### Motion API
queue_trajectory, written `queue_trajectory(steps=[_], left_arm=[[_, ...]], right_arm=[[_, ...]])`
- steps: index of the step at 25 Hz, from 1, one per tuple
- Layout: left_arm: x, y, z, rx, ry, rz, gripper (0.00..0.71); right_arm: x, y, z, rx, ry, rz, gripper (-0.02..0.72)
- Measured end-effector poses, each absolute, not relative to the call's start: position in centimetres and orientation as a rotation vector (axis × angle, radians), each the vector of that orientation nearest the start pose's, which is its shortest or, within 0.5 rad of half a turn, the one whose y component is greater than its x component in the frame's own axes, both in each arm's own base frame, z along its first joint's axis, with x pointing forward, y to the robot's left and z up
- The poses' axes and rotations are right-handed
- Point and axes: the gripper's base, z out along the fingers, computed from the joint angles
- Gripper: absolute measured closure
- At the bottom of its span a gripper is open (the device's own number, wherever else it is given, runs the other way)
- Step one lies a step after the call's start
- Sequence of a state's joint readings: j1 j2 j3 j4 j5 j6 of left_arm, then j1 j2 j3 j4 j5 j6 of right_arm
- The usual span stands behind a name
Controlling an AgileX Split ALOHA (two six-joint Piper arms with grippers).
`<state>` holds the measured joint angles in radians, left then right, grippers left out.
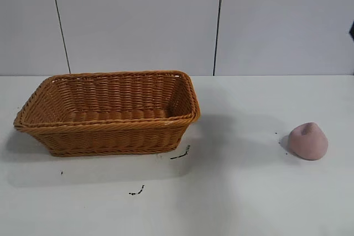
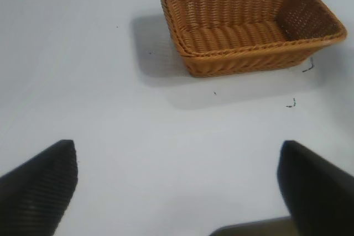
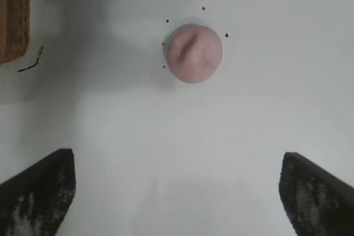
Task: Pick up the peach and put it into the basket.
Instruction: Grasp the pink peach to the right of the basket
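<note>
Right wrist view first: the right gripper [image 3: 176,192] hangs above the white bench [image 3: 166,147] with its two dark fingers [image 3: 38,192] spread wide at the edges of the picture, nothing between them. Beyond the gap, on bare bench, sits the peach [image 3: 194,52], a dusty-pink lump with a crease across its top, ringed by a few tiny dark specks. It touches nothing and lies well clear of the fingers. Farther off at the side, a corner of the basket [image 3: 12,17] shows, with a short dark scribble on the bench just beside it.

From the left wrist, the left gripper [image 2: 177,192] is likewise wide open over bare bench, holding nothing; the basket [image 2: 251,26] stands some way beyond it, upright and with nothing inside, its braided rim intact and its shadow falling on the bench beside it.

From the exterior camera, only a dark bit of the right arm shows, at the right edge. Nearest are two small dark marks [image 1: 136,191] on the bench. Behind them, the basket [image 1: 108,111] stands at the left and the peach [image 1: 307,141] rests at the right, blunt tip upward, well apart from the basket. A pale panelled wall [image 1: 138,20] closes the scene behind the bench.
</note>
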<state>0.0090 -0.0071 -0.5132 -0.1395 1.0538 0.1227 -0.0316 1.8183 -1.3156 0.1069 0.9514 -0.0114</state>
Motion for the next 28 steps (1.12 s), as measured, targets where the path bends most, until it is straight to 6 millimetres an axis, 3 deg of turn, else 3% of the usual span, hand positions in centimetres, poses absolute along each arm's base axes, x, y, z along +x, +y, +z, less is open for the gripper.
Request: queue_trajectory(steps=[6,12,14,16,21,22,26,28], left_arm=[[-0.8,-1.1,28.2,0.122,2.007,-0.082,0.016],[-0.8,-1.1,28.2,0.122,2.007,-0.082,0.016],[-0.8,-1.1,28.2,0.122,2.007,-0.082,0.016],[-0.8,-1.1,28.2,0.122,2.007,-0.082,0.016],[-0.8,-1.1,28.2,0.122,2.007,-0.082,0.016],[-0.8,-1.1,28.2,0.122,2.007,-0.082,0.016],[-0.8,-1.1,28.2,0.122,2.007,-0.082,0.016],[-0.8,-1.1,28.2,0.122,2.007,-0.082,0.016]], right_arm=[[38.3,-0.5,16.0,0.127,2.99,0.123,0.008],[38.9,-0.5,13.7,0.134,3.0,0.119,0.026],[38.9,-0.5,13.6,0.134,3.002,0.118,0.098],[38.9,-0.5,13.6,0.135,3.002,0.118,0.218],[38.9,-0.5,13.6,0.12,3.006,0.118,0.682],[38.9,-0.5,13.6,0.112,3.007,0.117,0.717],[38.8,-0.5,14.1,0.081,3.005,0.117,0.722],[39.0,-0.5,15.6,0.069,2.978,0.116,0.722]])
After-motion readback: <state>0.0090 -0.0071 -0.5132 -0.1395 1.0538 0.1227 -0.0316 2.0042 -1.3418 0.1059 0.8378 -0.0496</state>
